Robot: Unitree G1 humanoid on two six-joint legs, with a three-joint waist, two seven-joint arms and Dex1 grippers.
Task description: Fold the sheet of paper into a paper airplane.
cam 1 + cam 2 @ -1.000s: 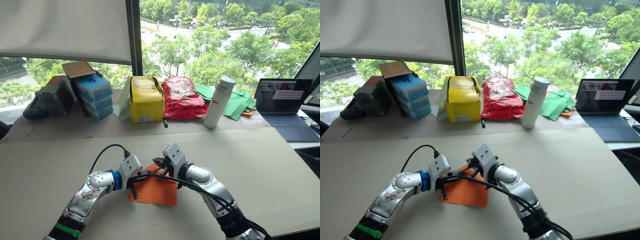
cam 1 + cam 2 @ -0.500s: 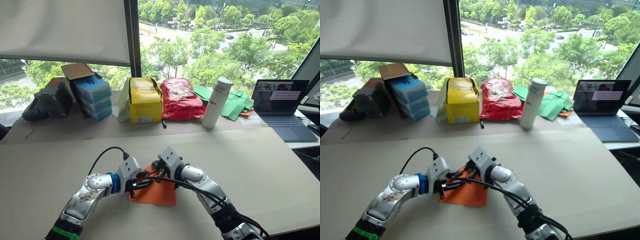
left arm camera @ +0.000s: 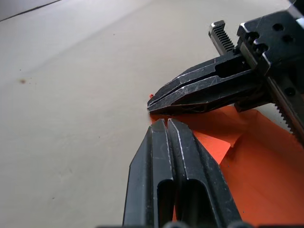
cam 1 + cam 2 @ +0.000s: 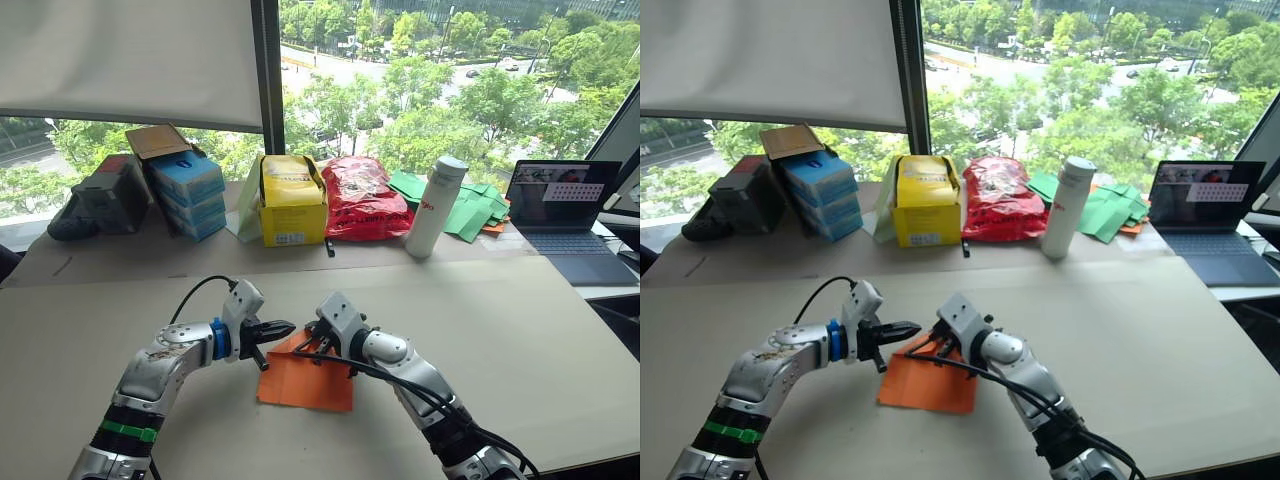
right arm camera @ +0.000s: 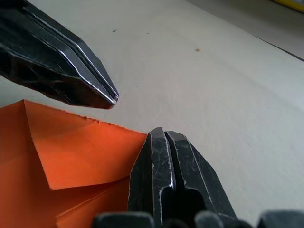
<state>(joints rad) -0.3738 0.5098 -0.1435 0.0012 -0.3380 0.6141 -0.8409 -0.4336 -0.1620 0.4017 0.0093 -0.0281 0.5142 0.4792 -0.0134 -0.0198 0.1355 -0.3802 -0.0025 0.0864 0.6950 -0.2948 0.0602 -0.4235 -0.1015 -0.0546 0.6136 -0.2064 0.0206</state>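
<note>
The sheet of paper (image 4: 312, 378), bright orange with creases, lies flat on the table (image 4: 520, 330) between my arms; one corner (image 5: 76, 156) is folded over. My right gripper (image 4: 301, 349) is shut, with its fingertips (image 5: 161, 142) resting on the far edge of the paper. Just left of that edge my left gripper (image 4: 288, 327) hangs shut, a little above the table. Its fingertips (image 3: 166, 133) point at the right gripper's tips and almost touch them. I see nothing held between either pair of fingers.
Along the window at the back stand stacked blue boxes (image 4: 188, 190), a yellow box (image 4: 292, 198), a red bag (image 4: 362, 195), a white bottle (image 4: 437, 205), green paper sheets (image 4: 478, 210) and an open laptop (image 4: 570, 215).
My left gripper has lifted off the paper's left part and drawn back to the left. The right gripper has stayed on the paper's far edge.
</note>
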